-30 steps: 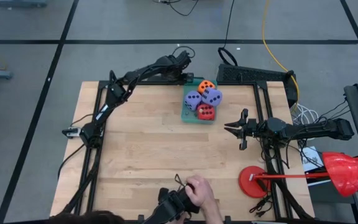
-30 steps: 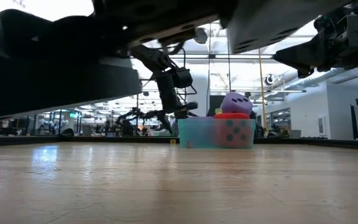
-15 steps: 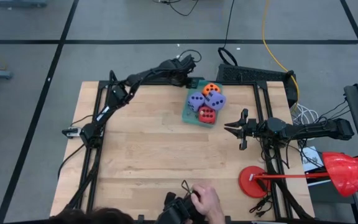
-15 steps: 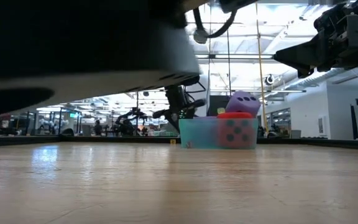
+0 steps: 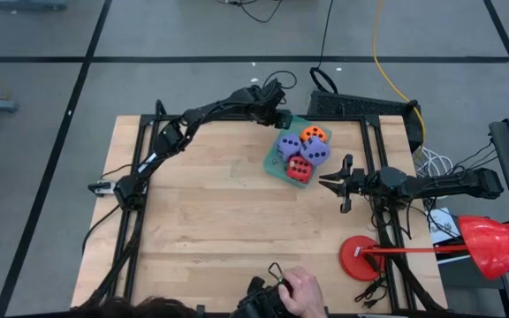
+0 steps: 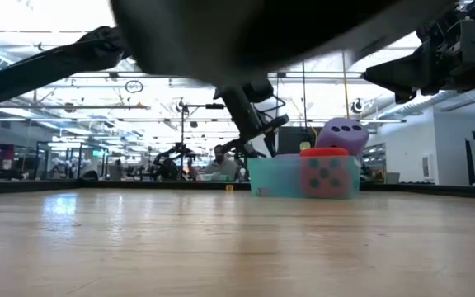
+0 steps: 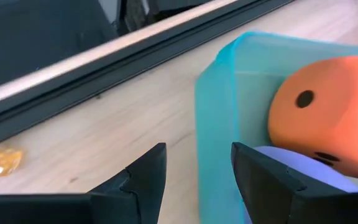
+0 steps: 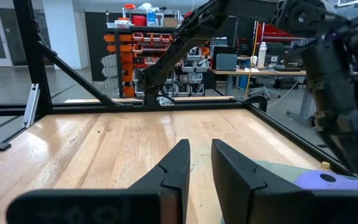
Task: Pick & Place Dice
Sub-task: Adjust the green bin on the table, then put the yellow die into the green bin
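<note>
The teal tray (image 5: 275,157) sat near the far edge of the counter (image 5: 219,221), toward its right half, turned at an angle to the counter's edges. All four dice lay packed in it: the orange die (image 5: 314,135) farthest back, two purple dice (image 5: 289,147) beside and in front of it, and the red die (image 5: 300,168) nearest the front. In the low view one purple die (image 6: 343,134) stood above the tray's rim.

The left gripper (image 5: 278,115) was at the tray's far left corner, its fingers (image 7: 143,174) set wide astride the tray's wall (image 7: 213,124), close to the counter's back rail.

The right gripper (image 5: 329,181) hung just right of the tray, apart from it, fingers (image 8: 176,163) nearly closed and holding nothing.

The counter's middle, left and front lay open. A person's hand (image 5: 300,290) rested at the front edge, and a red lamp (image 5: 467,247) stood off the right side.
</note>
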Controlling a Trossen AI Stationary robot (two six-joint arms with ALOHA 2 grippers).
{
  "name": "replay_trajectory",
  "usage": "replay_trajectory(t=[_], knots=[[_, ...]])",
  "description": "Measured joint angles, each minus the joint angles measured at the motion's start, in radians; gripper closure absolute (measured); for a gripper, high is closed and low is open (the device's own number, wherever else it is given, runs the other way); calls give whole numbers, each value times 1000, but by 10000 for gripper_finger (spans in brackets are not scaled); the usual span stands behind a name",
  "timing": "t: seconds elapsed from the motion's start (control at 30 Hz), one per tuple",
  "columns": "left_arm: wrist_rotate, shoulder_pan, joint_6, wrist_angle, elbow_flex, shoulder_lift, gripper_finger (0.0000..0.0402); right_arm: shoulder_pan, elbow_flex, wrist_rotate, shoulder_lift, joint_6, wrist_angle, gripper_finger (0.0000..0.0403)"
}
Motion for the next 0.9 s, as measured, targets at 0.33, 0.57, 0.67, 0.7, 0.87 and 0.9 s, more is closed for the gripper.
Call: replay_trajectory(t=[0.33, 0.57, 0.67, 0.7, 0.87, 0.9], knots=[[51, 29, 2, -15, 22, 0, 210, 0, 0, 0, 0, 0, 0, 344], [45, 66, 3, -62, 22, 0, 210, 0, 0, 0, 0, 0, 0, 344], [17, 81, 3, -90, 22, 0, 210, 0, 0, 0, 0, 0, 0, 344], [4, 86, 5, -105, 22, 0, 210, 0, 0, 0, 0, 0, 0, 344], [-95, 103, 34, -197, 22, 0, 210, 0, 0, 0, 0, 0, 0, 344], [-113, 105, 35, -214, 22, 0, 210, 0, 0, 0, 0, 0, 0, 344]])
